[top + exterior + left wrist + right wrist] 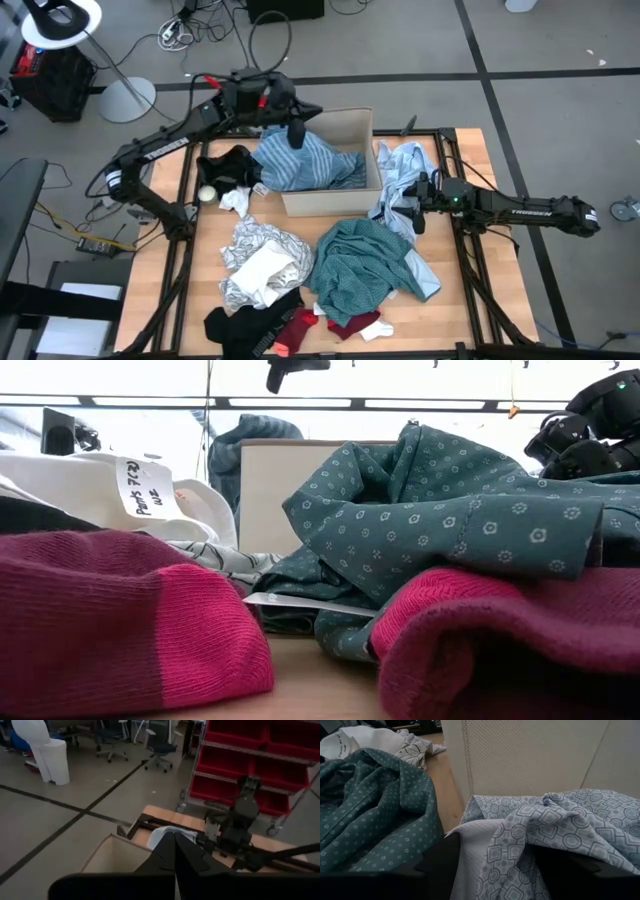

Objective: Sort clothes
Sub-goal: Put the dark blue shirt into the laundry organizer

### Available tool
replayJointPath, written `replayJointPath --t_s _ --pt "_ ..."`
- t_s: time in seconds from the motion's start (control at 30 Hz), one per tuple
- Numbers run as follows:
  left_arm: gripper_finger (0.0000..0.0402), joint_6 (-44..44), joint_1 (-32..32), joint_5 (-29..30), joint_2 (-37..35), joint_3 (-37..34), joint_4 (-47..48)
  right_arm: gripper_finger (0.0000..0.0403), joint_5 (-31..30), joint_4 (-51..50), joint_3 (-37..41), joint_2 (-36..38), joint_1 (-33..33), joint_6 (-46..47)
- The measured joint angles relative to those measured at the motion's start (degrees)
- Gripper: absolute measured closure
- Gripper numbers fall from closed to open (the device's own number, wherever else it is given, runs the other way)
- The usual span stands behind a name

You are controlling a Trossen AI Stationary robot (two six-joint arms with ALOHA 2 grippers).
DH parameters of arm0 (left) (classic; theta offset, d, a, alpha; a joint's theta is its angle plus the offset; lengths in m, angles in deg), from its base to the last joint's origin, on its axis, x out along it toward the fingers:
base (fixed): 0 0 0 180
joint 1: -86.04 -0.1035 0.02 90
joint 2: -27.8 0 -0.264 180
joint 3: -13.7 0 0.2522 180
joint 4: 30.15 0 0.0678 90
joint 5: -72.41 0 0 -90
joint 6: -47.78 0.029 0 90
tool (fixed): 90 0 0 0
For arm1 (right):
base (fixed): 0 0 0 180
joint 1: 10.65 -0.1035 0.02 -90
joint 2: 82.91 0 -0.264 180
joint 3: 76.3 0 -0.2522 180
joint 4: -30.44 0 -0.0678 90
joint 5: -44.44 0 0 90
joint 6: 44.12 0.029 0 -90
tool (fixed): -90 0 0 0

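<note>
My left gripper [296,130] [175,851] hangs shut above the tan box [345,190], with nothing between its fingers. It also shows high up in the low view, my left gripper [288,370]. Below it the blue striped garment [305,160] lies in the box and drapes over the box's left wall. My right gripper [413,215] [500,870] lies open and low at the box's right side, in the folds of the pale blue patterned garment [555,820]. The teal garment [365,265], the silvery white garment [260,265] and the red socks [345,325] lie on the near half of the table. My right gripper lies about level, open, coming from the table's right. A bunched fold of the pale blue garment [515,845] sits between its two fingers [440,865] and laps against them. The garment rests slack on the table against the box wall.
A black garment [225,170] and a small pale ball [206,195] lie left of the box. More black cloth [245,325] sits at the near left edge. Bare wood [200,270] shows along the table's left side and near right corner.
</note>
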Motion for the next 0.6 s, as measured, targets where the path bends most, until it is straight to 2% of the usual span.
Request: replayJointPath --t_s 0.17,0.3,0.43,0.6 --pt "0.0399 2.9 0.0 0.9 -2.6 -0.1 6.6 0.0149 0.0 0.0 0.0 0.0 0.0 0.0" --pt "0.0399 2.9 0.1 6.8 -6.8 -1.8 10.1 0.0149 0.0 0.0 0.0 0.0 0.0 0.0" --pt "0.0399 2.7 0.0 9.4 -14.6 -9.8 6.8 0.0149 0.0 0.0 0.0 0.0 0.0 0.0" --pt "0.0399 1.0 0.1 11.1 -27.4 -26.2 -1.0 0.0149 0.0 0.0 0.0 0.0 0.0 0.0"
